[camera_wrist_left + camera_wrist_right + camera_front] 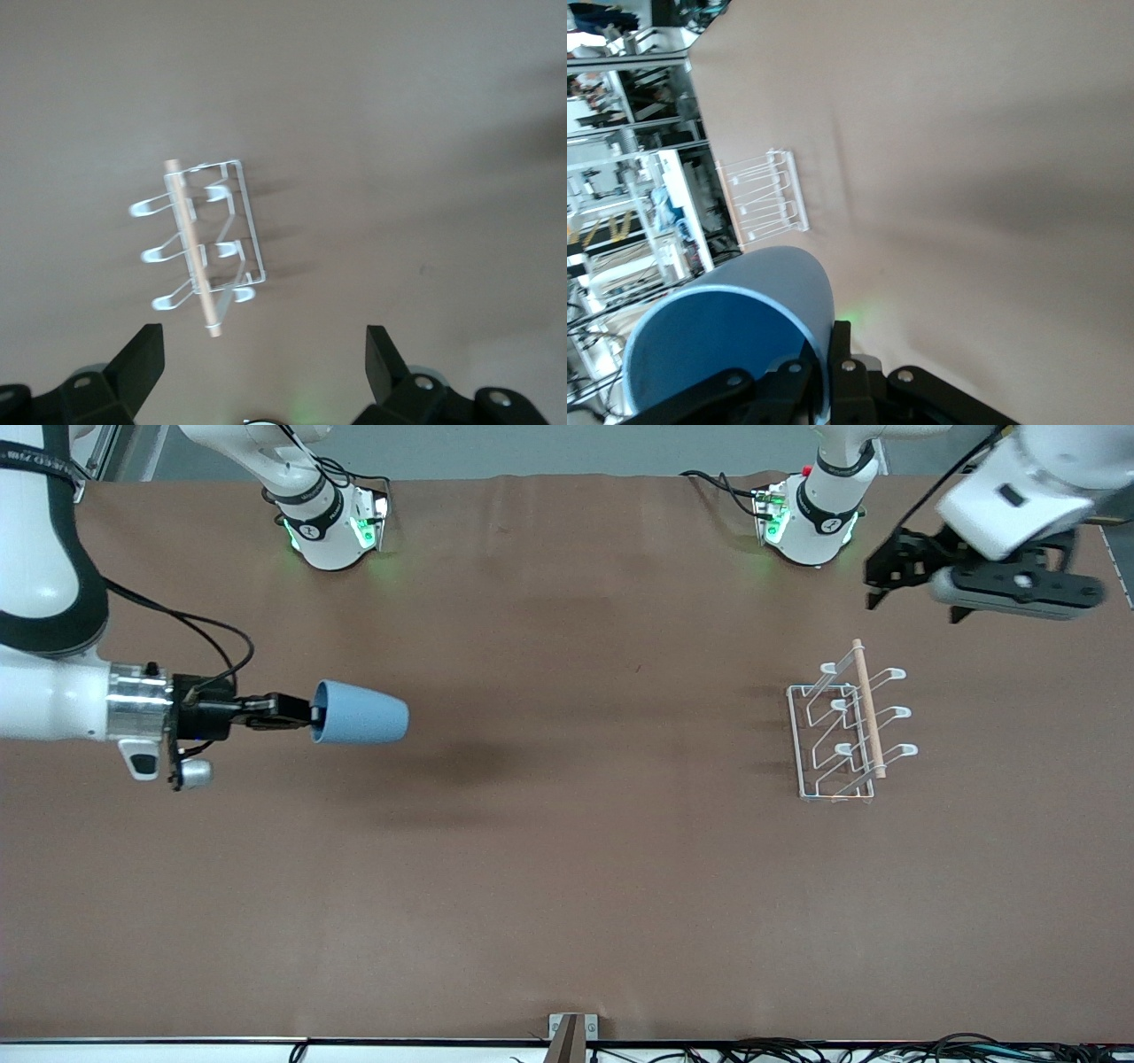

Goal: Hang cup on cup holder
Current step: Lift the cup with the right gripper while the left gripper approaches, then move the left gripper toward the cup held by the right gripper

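My right gripper [306, 713] is shut on the rim of the light-blue cup [361, 712] and holds it on its side above the table at the right arm's end, its closed bottom pointing toward the cup holder. In the right wrist view one finger is inside the cup [731, 341] and one outside, at my right gripper [824, 376]. The white wire cup holder [846, 722] with its wooden rod stands on the table at the left arm's end; it also shows in the left wrist view [202, 243] and the right wrist view [764, 197]. My left gripper [886, 576] is open and empty in the air beside the holder, and shows in the left wrist view [264, 363].
The brown table [567, 850] is bare between cup and holder. The two arm bases [328, 522] [811, 518] stand at the table edge farthest from the front camera. A small bracket [571, 1032] sits at the nearest edge.
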`<state>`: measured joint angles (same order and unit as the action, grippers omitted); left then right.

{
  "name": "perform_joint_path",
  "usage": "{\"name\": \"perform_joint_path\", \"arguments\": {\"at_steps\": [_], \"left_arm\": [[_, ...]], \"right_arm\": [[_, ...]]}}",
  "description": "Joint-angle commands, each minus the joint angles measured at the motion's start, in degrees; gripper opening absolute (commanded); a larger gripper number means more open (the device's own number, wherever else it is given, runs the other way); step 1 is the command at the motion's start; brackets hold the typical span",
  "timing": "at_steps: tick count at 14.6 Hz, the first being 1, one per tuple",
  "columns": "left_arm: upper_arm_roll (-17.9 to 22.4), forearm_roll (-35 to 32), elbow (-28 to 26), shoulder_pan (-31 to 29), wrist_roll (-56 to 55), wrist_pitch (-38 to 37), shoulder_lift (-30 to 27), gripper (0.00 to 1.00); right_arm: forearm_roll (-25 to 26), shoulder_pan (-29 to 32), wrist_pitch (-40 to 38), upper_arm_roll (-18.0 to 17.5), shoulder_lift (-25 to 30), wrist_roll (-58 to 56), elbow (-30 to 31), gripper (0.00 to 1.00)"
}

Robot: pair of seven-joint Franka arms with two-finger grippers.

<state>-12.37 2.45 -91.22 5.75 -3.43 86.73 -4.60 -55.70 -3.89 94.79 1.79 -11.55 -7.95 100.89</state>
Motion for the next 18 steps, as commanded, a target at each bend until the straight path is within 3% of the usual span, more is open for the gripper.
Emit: {"name": "perform_joint_path", "arguments": {"at_steps": [1, 4, 9, 15, 18], "left_arm": [[-2.13, 1.58, 4.27, 1.8, 0.53, 1.33, 2.39, 1.0], [-5.11, 3.08, 8.41, 4.08, 0.62, 2.12, 5.29, 1.0], [-10.39, 2.91, 9.48, 9.79, -0.44, 15.2, 8.11, 1.0], [-10.39, 2.73, 9.66, 17.88, -0.18, 30.41, 12.5, 1.0], [-10.48, 2.64, 9.66, 20.08, 0.0, 34.29, 14.0, 1.0]], "right_arm": [[-7.29, -0.77, -1.88, 0.41, 2.23, 0.48, 2.91, 0.01], [-13.19, -2.26, -3.2, 0.32, 1.97, 0.47, 2.82, 0.0], [-19.08, -2.71, -9.43, 0.41, 1.27, -0.4, 2.74, 0.0], [-20.15, -4.55, -13.14, 0.41, -0.49, -4.44, 2.56, 0.0], [-20.15, -5.43, -13.14, 0.41, -1.02, -4.54, 2.21, 0.0]]}}
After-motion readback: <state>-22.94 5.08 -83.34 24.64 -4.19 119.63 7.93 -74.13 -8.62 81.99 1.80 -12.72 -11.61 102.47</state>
